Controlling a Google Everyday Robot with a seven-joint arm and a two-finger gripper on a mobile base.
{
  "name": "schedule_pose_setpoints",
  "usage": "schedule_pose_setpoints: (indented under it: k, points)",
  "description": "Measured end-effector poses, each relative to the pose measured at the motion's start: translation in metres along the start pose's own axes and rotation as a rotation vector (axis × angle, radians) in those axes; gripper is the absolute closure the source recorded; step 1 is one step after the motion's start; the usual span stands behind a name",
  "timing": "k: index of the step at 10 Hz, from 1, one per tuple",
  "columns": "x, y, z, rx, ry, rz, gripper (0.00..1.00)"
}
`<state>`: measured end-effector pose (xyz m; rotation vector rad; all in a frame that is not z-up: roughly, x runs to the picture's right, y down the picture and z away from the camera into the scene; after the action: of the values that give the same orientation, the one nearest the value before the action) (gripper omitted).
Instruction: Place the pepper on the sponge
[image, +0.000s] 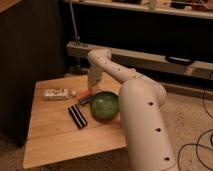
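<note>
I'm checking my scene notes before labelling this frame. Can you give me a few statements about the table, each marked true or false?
1. The green bowl sits on the wooden table. True.
2. The pepper lies inside the bowl. False: it is outside the bowl, close to the sponge.
3. The end effector is low over the table by the pepper, and shut. True.
4. The clear bottle stands upright. False: it lies on its side.
5. The black striped block rests on the sponge. False: it lies apart, on the table.
</note>
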<state>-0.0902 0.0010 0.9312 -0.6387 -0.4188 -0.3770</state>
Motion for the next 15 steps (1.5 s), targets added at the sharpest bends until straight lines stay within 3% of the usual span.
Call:
schedule_pose_setpoints:
  k: [6, 7, 13, 15]
  points:
    - [-0.002, 0.005, -0.006, -0.001, -0.011, -0.001, 0.96]
    - [-0.003, 0.005, -0.006, -0.008, -0.014, -0.003, 0.82]
    - [-0.008, 0.004, -0.001, -0.038, -0.011, -0.003, 0.23]
    - [-0.007, 0.004, -0.001, -0.042, -0.013, 0.004, 0.2]
